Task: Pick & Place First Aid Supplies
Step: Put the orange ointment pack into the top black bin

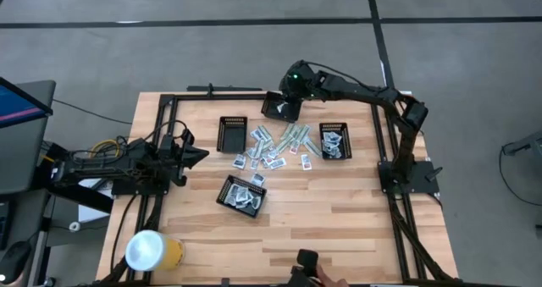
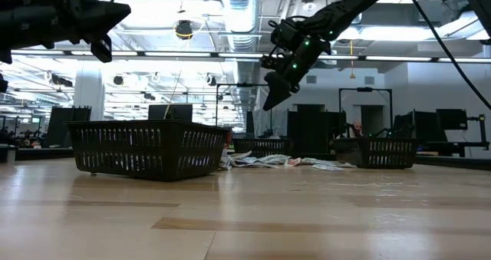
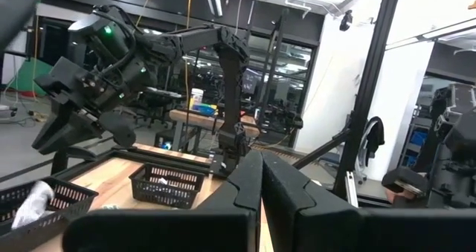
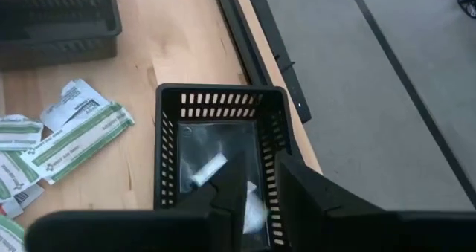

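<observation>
Nearest the low camera, bare table (image 2: pixel 245 214) fills the lower frame; a black mesh tray (image 2: pixel 149 149) stands at left centre, hiding part of the packet pile (image 2: pixel 276 161) behind it.

Packets (image 4: pixel 71 133) in the right wrist view carry green print, too small to read.

In the high view, loose first aid supplies (image 1: pixel 279 147) lie at frame centre among four trays.

Right tool (image 4: pixel 249 189) hangs above the far tray (image 1: pixel 280 108) at upper centre, fingers slightly parted, nothing gripped. White packets (image 4: pixel 212 166) lie inside that tray.

Left tool (image 1: pixel 196 154) waits at left centre, fingers (image 3: pixel 249 185) closed on nothing.

A yellow-and-white roll (image 1: pixel 152 250) sits lower left.
</observation>
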`<move>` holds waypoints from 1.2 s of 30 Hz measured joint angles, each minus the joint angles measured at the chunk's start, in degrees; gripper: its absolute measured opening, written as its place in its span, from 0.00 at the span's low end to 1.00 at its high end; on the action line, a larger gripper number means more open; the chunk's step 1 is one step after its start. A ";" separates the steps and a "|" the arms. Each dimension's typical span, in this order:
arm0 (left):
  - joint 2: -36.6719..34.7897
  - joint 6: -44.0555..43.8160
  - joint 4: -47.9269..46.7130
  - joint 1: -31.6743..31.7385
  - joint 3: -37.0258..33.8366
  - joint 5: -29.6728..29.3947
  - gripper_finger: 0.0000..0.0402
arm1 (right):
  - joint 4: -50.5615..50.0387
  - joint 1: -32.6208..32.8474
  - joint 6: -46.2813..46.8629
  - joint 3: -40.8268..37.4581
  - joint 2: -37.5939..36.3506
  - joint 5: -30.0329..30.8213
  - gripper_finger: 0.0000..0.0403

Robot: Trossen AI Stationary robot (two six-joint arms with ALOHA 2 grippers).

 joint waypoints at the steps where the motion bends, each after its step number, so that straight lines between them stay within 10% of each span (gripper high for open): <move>1: 0.01 -0.01 0.00 0.10 -0.01 0.02 0.02 | 0.02 -0.16 0.00 0.01 0.00 -0.01 0.18; 36: 0.15 -0.01 -7.69 0.14 -0.01 0.01 0.02 | -8.91 13.59 8.44 0.02 0.00 2.29 0.10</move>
